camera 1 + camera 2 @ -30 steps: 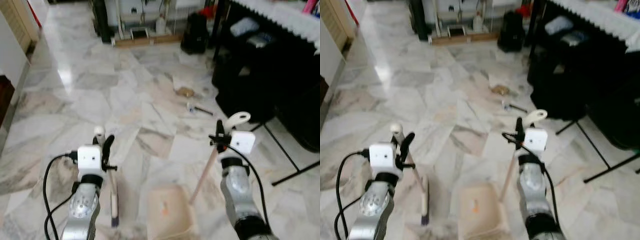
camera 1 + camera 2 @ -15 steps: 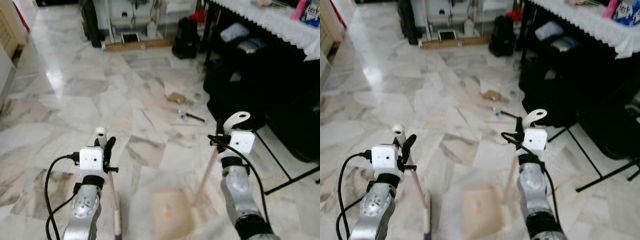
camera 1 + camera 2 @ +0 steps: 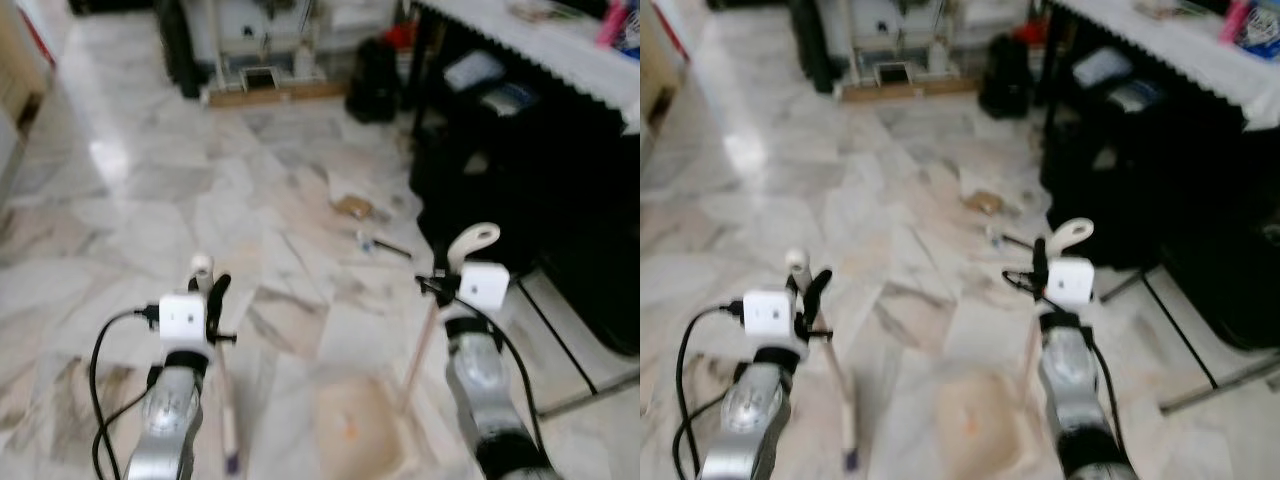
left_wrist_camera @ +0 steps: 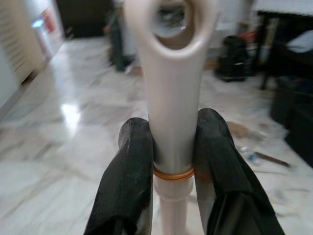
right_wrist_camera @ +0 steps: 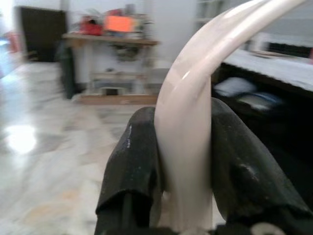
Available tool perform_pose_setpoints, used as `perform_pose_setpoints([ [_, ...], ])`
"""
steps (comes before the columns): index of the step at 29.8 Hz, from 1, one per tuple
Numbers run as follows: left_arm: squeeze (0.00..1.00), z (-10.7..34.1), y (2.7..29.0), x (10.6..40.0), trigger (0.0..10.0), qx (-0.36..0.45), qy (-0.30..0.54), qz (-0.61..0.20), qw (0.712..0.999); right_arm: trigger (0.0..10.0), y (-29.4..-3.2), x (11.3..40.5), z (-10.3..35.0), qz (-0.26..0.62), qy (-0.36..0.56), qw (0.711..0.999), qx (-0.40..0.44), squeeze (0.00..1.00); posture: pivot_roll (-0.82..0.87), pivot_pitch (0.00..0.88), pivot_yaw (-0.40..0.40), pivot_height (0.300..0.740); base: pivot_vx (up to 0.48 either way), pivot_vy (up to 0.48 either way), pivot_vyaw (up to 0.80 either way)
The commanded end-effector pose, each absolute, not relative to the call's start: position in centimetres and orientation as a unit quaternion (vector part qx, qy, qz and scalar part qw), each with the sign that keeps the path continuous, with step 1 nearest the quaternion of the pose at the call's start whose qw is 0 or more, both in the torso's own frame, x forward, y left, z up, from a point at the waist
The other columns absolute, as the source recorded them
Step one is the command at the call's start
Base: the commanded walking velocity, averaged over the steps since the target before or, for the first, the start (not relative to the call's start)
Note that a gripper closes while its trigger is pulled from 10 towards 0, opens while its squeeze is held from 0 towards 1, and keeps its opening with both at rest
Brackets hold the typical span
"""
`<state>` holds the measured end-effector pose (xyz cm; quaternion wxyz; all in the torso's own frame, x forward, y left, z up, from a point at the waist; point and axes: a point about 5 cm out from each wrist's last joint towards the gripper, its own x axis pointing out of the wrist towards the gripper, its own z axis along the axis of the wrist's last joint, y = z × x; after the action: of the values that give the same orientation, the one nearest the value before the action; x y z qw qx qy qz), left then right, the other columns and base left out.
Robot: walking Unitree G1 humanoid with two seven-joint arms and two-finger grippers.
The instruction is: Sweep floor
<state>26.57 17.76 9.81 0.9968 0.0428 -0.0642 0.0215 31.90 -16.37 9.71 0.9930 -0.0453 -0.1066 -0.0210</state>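
My left gripper is shut on the pale handle of a broom, whose stick slants down to a brush head on the marble floor. My right gripper is shut on the curved cream handle of a dustpan. Its pan rests on the floor between my arms. Ahead lie a brown scrap and a few small bits of litter, roughly a metre beyond the pan.
A white-draped table and a black folding stand close off the right side. Shelving with a wooden board and a black bag stand at the back. Open marble floor stretches ahead and to the left.
The whole picture has shifted slightly and blurred, so the camera has moved. Both grippers keep the same hold on their handles.
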Motion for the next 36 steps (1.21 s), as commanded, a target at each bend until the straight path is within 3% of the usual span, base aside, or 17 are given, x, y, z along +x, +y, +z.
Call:
perform_pose_setpoints([
  [1,0.01,10.7,18.0,26.7,10.0,0.05,-0.083,0.025,0.995,10.0,-15.6,32.3,10.8,-0.017,-0.13,0.991,-0.022,0.0,0.02,0.077,-0.048,0.74,0.416,0.0,0.0],
  [30,0.01,10.7,17.9,26.9,10.0,0.051,-0.09,0.019,0.994,10.0,-14.9,33.2,11.9,0.005,-0.147,0.988,-0.036,0.0,0.02,0.001,-0.046,0.74,0.416,0.0,0.0],
  [36,0.01,10.8,17.8,27.2,10.0,0.05,-0.091,0.02,0.994,10.0,-15.6,32.9,11.7,-0.005,-0.145,0.989,-0.035,0.0,0.02,0.018,-0.047,0.74,0.415,0.0,0.74],
])
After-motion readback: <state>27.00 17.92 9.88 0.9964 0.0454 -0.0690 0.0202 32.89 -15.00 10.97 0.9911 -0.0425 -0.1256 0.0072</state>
